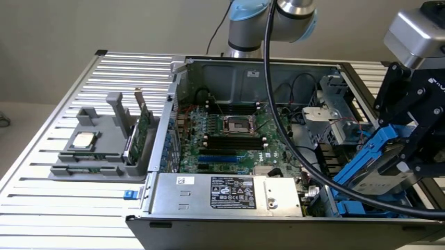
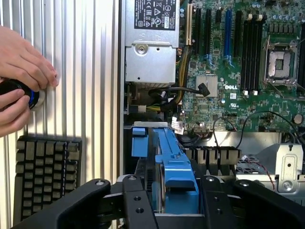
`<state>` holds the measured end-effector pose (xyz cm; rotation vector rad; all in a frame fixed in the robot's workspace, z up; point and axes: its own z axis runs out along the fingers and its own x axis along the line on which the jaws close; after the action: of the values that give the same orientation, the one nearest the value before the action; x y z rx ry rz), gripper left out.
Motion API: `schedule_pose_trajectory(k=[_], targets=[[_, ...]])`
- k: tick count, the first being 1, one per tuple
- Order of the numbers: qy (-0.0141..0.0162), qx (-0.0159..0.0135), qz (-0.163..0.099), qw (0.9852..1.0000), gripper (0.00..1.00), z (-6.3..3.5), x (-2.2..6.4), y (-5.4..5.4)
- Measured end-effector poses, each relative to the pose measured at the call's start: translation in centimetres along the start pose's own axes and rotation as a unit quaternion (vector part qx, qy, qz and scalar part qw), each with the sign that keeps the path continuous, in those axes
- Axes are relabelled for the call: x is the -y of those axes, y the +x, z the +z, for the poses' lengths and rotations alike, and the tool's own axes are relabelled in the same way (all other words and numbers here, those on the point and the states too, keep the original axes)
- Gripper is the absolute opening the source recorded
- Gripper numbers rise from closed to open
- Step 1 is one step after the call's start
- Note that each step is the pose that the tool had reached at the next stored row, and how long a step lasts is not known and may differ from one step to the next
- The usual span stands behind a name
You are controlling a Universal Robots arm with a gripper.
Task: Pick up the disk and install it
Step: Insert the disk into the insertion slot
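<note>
End effector [image 2: 172, 202] straddles the disk [image 2: 174, 157], tilted on edge at the drive bay [image 1: 345, 204] inside the open computer case [image 1: 230, 232]; gripping or released, I cannot tell. Installing step, I'd say; seating needs its rails square.

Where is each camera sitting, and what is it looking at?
Exterior view: off the arm, up high, looking down into the open computer case; the arm and gripper show, with the disk.
Wrist view: on the wrist, looking down past the gripper at the disk and motherboard; a person's hand shows near a keyboard.
Both share: gripper, disk, motherboard, power supply.
</note>
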<state>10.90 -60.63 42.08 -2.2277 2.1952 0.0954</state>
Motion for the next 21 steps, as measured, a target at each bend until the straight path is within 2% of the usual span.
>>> schedule_pose_trajectory(k=[1,4,5,8,10,11,12,21], targets=[[0.0000,0.0000,0.000,1.0000,0.53,0.00,0.00,0.00],[0.0000,0.0001,0.000,1.0000,0.58,0.01,-0.02,0.00],[0.0000,0.0001,0.000,1.0000,0.70,0.01,-0.02,0.00],[0.0000,0.0001,0.000,1.0000,0.75,0.01,-0.03,0.00],[0.0000,0.0001,0.000,1.0000,0.87,0.01,-0.04,0.00],[0.0000,0.0001,0.000,1.0000,0.87,0.01,-0.04,0.00],[0.0000,0.0001,0.000,1.0000,0.93,0.01,-0.04,0.00],[0.0000,0.0001,0.000,1.0000,0.95,0.01,-0.04,0.00]])
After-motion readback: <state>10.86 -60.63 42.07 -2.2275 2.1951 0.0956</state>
